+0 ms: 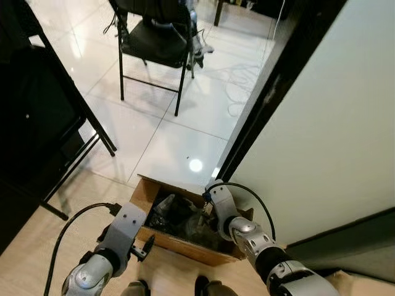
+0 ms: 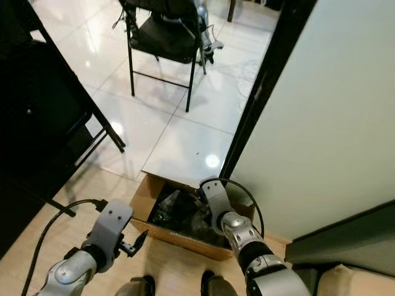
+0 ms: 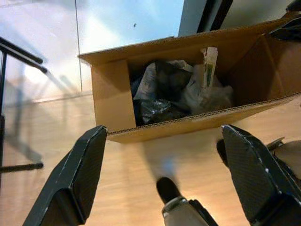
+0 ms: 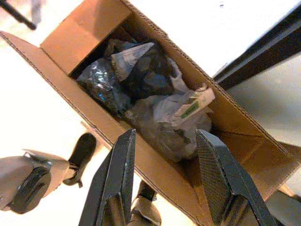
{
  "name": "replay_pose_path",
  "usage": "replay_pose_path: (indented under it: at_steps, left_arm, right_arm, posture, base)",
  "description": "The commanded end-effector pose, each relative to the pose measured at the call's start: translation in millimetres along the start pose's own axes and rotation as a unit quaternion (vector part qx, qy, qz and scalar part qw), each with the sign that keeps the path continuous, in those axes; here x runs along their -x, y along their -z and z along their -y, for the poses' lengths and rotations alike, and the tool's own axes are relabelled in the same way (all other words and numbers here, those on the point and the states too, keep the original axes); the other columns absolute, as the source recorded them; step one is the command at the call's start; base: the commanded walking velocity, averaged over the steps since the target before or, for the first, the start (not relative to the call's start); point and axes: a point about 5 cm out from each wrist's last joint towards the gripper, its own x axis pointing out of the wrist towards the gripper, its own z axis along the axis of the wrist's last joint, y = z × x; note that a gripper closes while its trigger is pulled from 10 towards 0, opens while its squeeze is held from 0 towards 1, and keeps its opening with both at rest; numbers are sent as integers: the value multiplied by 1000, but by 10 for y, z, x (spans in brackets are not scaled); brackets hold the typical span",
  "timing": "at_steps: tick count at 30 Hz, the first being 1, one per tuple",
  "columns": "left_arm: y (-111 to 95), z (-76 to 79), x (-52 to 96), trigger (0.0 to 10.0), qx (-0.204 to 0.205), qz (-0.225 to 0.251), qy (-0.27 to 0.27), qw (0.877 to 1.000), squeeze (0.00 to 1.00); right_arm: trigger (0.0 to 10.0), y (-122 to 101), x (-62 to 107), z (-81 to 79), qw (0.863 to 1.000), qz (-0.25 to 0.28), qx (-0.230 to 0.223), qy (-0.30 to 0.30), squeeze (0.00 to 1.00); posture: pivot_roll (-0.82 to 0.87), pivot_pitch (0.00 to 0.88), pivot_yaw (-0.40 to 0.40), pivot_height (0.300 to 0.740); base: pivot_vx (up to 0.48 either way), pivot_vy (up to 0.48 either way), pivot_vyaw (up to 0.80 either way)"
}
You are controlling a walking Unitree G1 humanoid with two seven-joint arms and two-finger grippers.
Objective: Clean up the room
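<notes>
An open cardboard box (image 1: 185, 243) sits on the light wooden floor (image 1: 37, 246), right at the edge where the wood meets the glossy white tiles (image 1: 173, 123) and just beside the foot of a dark door frame (image 1: 271, 92). Its long axis runs along that floor edge, from the robot's left to its right, and its open top faces upward. Inside lies a heap of crumpled rubbish (image 4: 150, 94): dark shiny wrappers, pale plastic and a white packet with green print.

The right gripper (image 4: 164, 188) hangs over the right part of the box, above its inside; its fingers (image 4: 115, 183) are spread moderately apart and hold nothing, with the rubbish below and between them. The left gripper (image 3: 164, 174) is in front of the box's left end, over the wooden floor, near but not touching the cardboard; its fingers (image 3: 75, 179) are wide apart and empty, the near wall of the box lying beyond their tips.

A black folding chair (image 1: 157, 43) stands well away on the tiles, and a black stand (image 1: 43, 123) occupies the left side.
</notes>
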Motion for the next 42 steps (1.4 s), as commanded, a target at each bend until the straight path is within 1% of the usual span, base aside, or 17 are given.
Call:
replay_pose_path:
  at_steps: [1,4,5,6,7,8,9,10,11,13,15,18,26,32,34,38,42]
  left_arm:
    - [90,49,-60,10000,17,-17,-13,1000,0]
    - [90,49,-60,10000,17,-17,-13,1000,0]
    - [83,38,-134,10000,27,-19,-37,999,0]
    - [83,38,-134,10000,27,-19,-37,999,0]
    - [92,28,-200,10000,52,-28,-62,996,0]
    - [92,28,-200,10000,52,-28,-62,996,0]
    - [109,31,-247,10000,52,-37,-76,995,0]
    - [109,31,-247,10000,52,-37,-76,995,0]
    - [123,40,-268,10000,59,-41,-81,994,0]
    - [123,40,-268,10000,59,-41,-81,994,0]
    - [124,37,-283,10000,69,-39,-91,993,0]
    - [112,28,-284,10000,72,-33,-95,992,0]
    - [41,40,-306,10000,83,-8,-107,991,0]
    - [54,57,-326,10000,91,-9,-111,990,0]
    - [40,48,-324,10000,89,-4,-116,989,0]
    - [36,19,-320,10000,95,-1,-123,988,0]
    - [29,1,-335,10000,102,1,-129,986,0]
  right_arm:
    - [10000,148,48,-18,1000,-7,-23,1,0]
    - [10000,148,48,-18,1000,-7,-23,1,0]
    - [10000,162,100,-36,999,15,-39,7,0]
    - [10000,162,100,-36,999,15,-39,7,0]
    - [10000,222,163,-32,998,27,-55,28,0]
    - [10000,222,163,-32,998,27,-55,28,0]
    - [10000,290,226,-12,996,41,-67,51,0]
    - [10000,290,226,-12,996,41,-67,51,0]
    - [10000,342,272,18,993,52,-73,74,0]
    - [10000,342,272,18,993,52,-73,74,0]
    - [10000,400,328,72,990,58,-74,109,0]
    - [10000,412,337,91,988,57,-79,119,0]
    - [10000,389,373,84,988,48,-81,122,0]
    - [10000,339,420,61,988,48,-79,124,0]
    - [10000,330,439,60,986,47,-90,132,0]
    - [10000,323,441,39,987,46,-86,131,0]
    - [10000,302,437,66,985,50,-95,136,0]
  posture:
    - [-51,156,-52,740]
    - [-51,156,-52,740]
    - [-66,143,-36,740]
    - [-66,143,-36,740]
    - [-79,137,-16,740]
    - [-79,137,-16,740]
    - [-79,136,-8,740]
    - [-79,136,-8,740]
    - [-79,136,-8,740]
    - [-79,136,-8,740]
    - [-83,138,-2,740]
    - [-83,138,-2,740]
    - [-74,144,-16,740]
    - [-75,144,-24,740]
    - [-74,137,-36,740]
    - [-74,135,-29,740]
    - [-76,131,-28,740]
  base:
    - [0,0,0]
    - [0,0,0]
    - [0,0,0]
    - [0,0,0]
    - [0,0,0]
    - [0,0,0]
    - [0,0,0]
    - [0,0,0]
    - [0,0,0]
    - [0,0,0]
    - [0,0,0]
    - [0,0,0]
    - [0,0,-730]
    - [0,0,-800]
    - [0,0,-800]
    - [0,0,-800]
    - [0,0,-800]
